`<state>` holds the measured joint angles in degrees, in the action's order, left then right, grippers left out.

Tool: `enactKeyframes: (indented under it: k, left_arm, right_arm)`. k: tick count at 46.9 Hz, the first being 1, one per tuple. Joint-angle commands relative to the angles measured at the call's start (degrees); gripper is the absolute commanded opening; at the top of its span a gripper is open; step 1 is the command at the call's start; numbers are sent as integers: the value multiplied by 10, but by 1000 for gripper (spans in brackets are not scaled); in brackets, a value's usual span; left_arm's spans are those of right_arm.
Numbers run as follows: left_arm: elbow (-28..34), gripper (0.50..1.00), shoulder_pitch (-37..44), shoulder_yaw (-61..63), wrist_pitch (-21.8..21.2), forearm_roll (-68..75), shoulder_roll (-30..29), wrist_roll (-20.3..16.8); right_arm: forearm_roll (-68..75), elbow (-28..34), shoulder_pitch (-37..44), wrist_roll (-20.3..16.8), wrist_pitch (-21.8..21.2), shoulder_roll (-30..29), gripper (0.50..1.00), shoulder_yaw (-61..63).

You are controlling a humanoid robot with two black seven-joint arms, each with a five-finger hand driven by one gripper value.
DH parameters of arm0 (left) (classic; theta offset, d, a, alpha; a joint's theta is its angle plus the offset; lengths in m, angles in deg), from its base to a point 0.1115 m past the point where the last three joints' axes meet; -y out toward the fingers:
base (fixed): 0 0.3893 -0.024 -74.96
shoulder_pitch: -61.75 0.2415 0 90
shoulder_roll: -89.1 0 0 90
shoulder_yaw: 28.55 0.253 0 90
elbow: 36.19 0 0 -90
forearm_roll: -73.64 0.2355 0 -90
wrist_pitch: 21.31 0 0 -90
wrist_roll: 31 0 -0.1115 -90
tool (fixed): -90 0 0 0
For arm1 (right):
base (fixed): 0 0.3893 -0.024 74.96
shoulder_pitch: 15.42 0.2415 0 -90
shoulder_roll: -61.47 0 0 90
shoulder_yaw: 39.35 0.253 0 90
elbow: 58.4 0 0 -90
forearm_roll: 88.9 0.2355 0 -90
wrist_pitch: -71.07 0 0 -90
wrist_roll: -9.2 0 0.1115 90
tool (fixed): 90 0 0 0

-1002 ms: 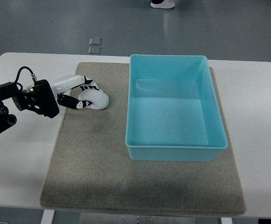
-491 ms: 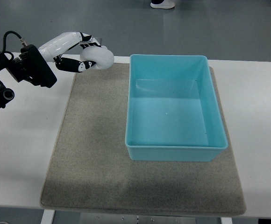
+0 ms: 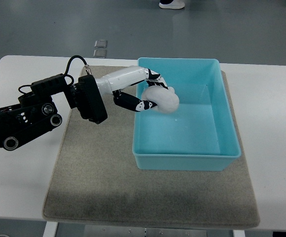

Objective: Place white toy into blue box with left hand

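Your left hand [image 3: 142,94] has its fingers curled around the white toy [image 3: 161,99], with one white finger over the top of it and a black-jointed finger [image 3: 133,102] under its near-left side. The grip looks closed and firm on the toy.

The toy sits over the far-left part of the blue box [image 3: 232,133], inside the rim line, just past the box's left wall. It is held clear of the box floor, not touching it. There is a faint shadow on the floor right beside the toy.

Your left arm [image 3: 29,116] comes in from the left edge, running across the white table [image 3: 276,148] and the left strip of the grey mat [image 3: 93,173]. The black wrist block [image 3: 89,98] is over the mat, just left of the box wall. The white forearm segment crosses the box's left rim.

The box is upright and sits on the right half of the mat, with its long side running near to far. Apart from the toy and the fingers, you see only the bare floor inside it.

The mat lies flat on the table, with its near edge close to the table's near edge.

At the far edge, a shoe [image 3: 171,4] shows on the grey floor, well apart from the work.
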<state>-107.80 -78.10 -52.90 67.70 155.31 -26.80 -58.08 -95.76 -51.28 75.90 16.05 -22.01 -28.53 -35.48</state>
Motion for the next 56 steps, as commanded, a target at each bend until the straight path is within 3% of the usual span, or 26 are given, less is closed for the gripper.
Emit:
enactKeyframes:
  k: [1, 4, 8, 11, 15, 16, 31, 37, 45, 56]
  left_arm:
    - [4, 500, 2, 18, -1, 1, 9, 0]
    - [5, 518, 3, 23, -1, 1, 12, 0]
    - [9, 593, 4, 23, -2, 1, 14, 0]
    - [9, 726, 7, 23, -2, 0, 15, 0]
    - [10, 951, 9, 21, -6, -11, 17, 1]
    - [9, 981, 11, 20, -6, -12, 17, 1]
    - [7, 992, 15, 18, -8, -12, 18, 1]
    - [5, 992, 30, 3, -40, -39, 19, 1]
    - [7, 992, 37, -29, -121, -235, 18, 1]
    - [60, 994, 38, -74, -137, -607, 15, 1]
  right_arm:
    - [0, 0, 0, 0, 0, 0, 936, 0]
    - [0, 0, 0, 0, 0, 0, 936, 0]
    - [-1, 0, 0, 0, 0, 0, 936, 0]
    - [0, 0, 0, 0, 0, 0, 936, 0]
    - [0, 0, 0, 0, -1, 0, 936, 0]
    - [0, 0, 0, 0, 0, 0, 936, 0]
    - [0, 0, 0, 0, 0, 0, 936, 0]
    - [0, 0, 0, 0, 0, 0, 936, 0]
    - [0, 0, 0, 0, -1, 0, 936, 0]
    - [0, 0, 0, 0, 0, 0, 936, 0]
